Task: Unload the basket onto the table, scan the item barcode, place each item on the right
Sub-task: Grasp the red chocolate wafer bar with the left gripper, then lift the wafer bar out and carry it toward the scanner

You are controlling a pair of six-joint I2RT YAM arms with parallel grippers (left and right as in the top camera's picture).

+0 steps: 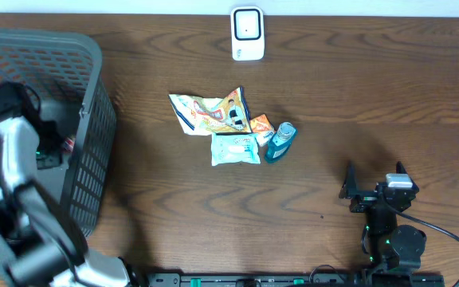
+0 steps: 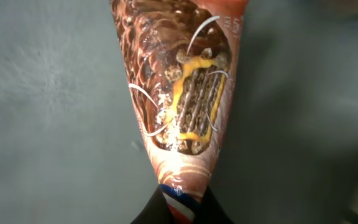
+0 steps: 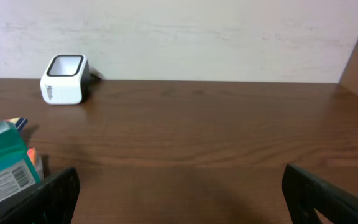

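Lettering on the brown chocolate-bar wrapper (image 2: 180,99) is too blurred to read. Down inside the grey basket (image 1: 96,163), the left tool (image 2: 179,210) is pinched together on the wrapper's end. The right tool (image 3: 182,194) gapes wide above the surface (image 3: 197,124).

the basket (image 1: 94,104) sits at the left end of the table (image 1: 373,80). inside it is a snack pack (image 2: 185,93), with one end between the fingers of the left gripper (image 2: 180,208). the scanner (image 1: 247,33) stands at the far edge, in the middle. in front of it, a bag (image 1: 209,112), a flat pack (image 1: 235,149), a small box (image 1: 261,123) and a bottle (image 1: 280,142) huddle together. the right gripper (image 1: 373,182) is at the near right, apart from them.
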